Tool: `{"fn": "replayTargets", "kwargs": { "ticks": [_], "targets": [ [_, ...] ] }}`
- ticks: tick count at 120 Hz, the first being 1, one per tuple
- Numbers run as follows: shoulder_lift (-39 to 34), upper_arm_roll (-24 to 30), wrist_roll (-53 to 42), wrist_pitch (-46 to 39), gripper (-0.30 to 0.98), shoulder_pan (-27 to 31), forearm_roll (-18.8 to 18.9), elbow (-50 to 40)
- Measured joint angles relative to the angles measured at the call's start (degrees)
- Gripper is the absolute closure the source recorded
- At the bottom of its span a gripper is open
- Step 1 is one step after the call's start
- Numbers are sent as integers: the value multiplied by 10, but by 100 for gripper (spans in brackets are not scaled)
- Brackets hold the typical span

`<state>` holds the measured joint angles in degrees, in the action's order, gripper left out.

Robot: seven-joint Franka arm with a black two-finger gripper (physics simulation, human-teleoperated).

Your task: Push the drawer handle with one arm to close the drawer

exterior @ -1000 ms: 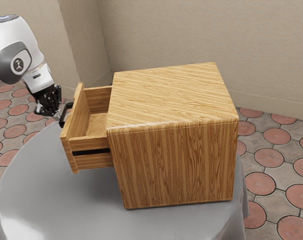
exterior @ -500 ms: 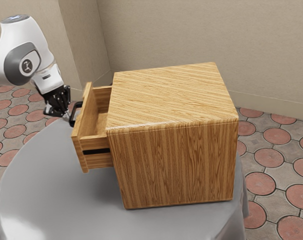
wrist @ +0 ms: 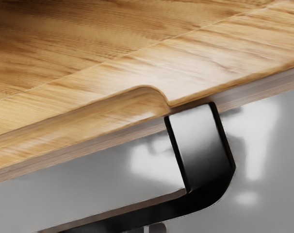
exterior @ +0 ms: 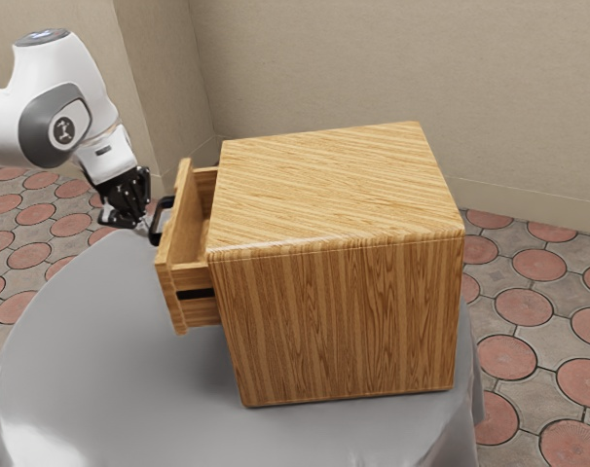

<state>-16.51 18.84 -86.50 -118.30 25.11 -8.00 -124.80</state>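
- Progress: the drawer (exterior: 190, 278) stands part-way out of the wooden cabinet (exterior: 334, 316); closure incomplete, an evident gap remains between drawer front (exterior: 182, 226) and cabinet body.
- Task's thing: the handle (exterior: 157, 222) sits left of centre in the exterior view, on the drawer's outer face; the robot's gripper (exterior: 146, 226) is right beside it, on the side away from the cabinet; contact itself cannot be confirmed.
- End effector: whether it is released or clenched cannot be told from these frames.
- Remaining, as judged: a push toward the exterior view's right, in line with the drawer's travel, until the front meets the cabinet; slipping off the black bar is the likely fault.
- Exterior view: gives the remaining opening, the arm (exterior: 56, 122) at upper left and the grey table (exterior: 110, 379) beneath.
- Wrist view: adds the handle's bent corner at lower centre, its mount against the front, and a rounded step (wrist: 149, 97) in the wood near mid-frame.
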Motion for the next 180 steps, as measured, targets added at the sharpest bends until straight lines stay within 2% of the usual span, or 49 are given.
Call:
{"fn": "replayTargets", "kwargs": {
  "ticks": [91,180],
  "targets": [
    [3,53,17,-15,79,-1,-19,9],
    [21,78,38,-39,79,1,-20,25]
  ]
}}
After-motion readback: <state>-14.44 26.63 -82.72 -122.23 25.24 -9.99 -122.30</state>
